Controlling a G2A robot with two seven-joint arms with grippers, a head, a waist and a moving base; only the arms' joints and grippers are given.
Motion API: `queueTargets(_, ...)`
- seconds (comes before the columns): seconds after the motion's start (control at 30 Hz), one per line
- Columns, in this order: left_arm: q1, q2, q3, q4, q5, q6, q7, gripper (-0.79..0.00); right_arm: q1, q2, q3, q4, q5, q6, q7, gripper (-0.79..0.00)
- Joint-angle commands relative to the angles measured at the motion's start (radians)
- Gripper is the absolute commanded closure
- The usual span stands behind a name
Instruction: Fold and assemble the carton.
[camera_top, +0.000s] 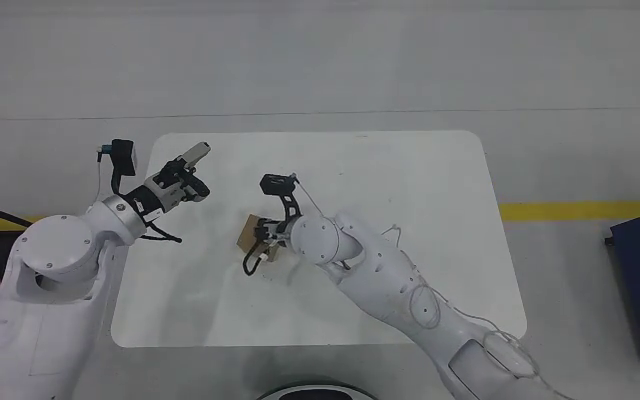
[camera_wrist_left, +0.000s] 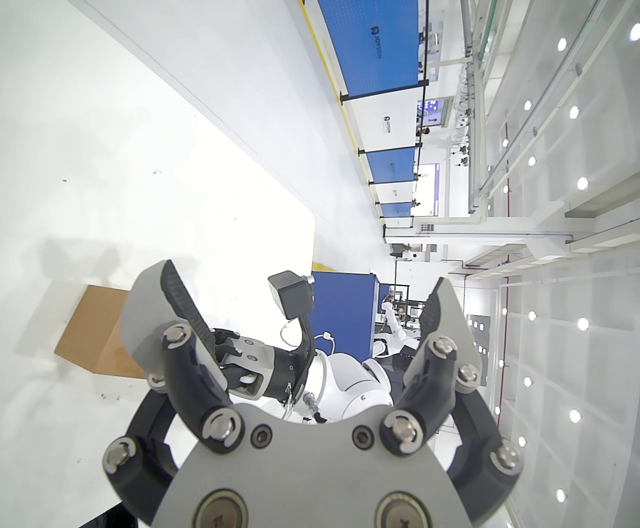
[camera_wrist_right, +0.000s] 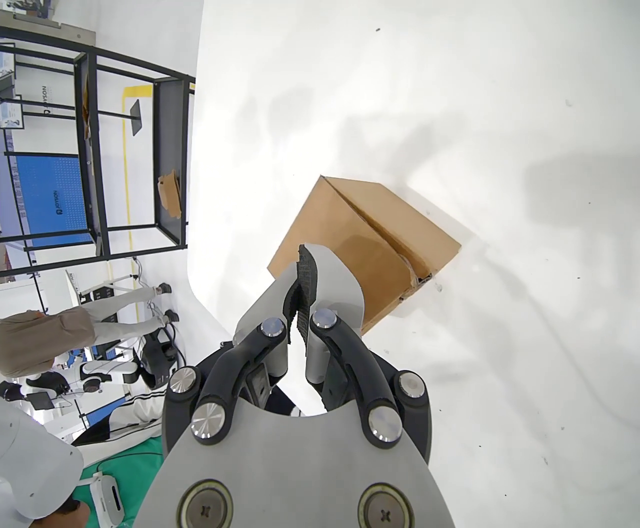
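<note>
The white tabletop (camera_top: 420, 190) with rounded corners carried the work. The right arm (camera_top: 380, 265) stretched across it from the near right edge toward the left of middle, its wrist bent down over the carton (camera_wrist_right: 370, 235). The left arm (camera_top: 110, 215) stood at the tabletop's left edge, forearm raised and angled toward the far side, well apart from the carton.

The carton was a brown cardboard box standing on the tabletop left of middle, already in box shape. One seam ran across its upper face, and a small ragged gap showed at the corner where that seam ended. From above, the right wrist covered much of the carton, leaving only one brown corner clear. In the left wrist view the near finger cut off one side of it.

The left hand (camera_wrist_left: 302, 275) was released, its two fingers spread wide with nothing between them, held above the tabletop and pointing toward the right arm's wrist. The right hand (camera_wrist_right: 302, 270) was clenched, its dark pads pressed together on nothing, the tips over the carton's near edge. Whether those tips pressed on the cardboard or hung just above it could not be made out.
</note>
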Motion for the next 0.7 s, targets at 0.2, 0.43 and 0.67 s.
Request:
queueTargets(0.2,0.000,0.000,0.000,0.000,0.000,0.000,0.000,-0.785,0.029,-0.015,-0.025,0.033,-0.018,0.042,0.026,0.000)
queueTargets(0.43,0.000,0.000,0.000,0.000,0.000,0.000,0.000,-0.785,-0.008,-0.008,-0.007,-0.032,-0.046,0.033,0.013,0.000)
queueTargets(0.67,0.000,0.000,0.000,0.000,0.000,0.000,0.000,-0.785,0.042,-0.026,-0.010,0.086,0.004,0.011,0.043,0.000)
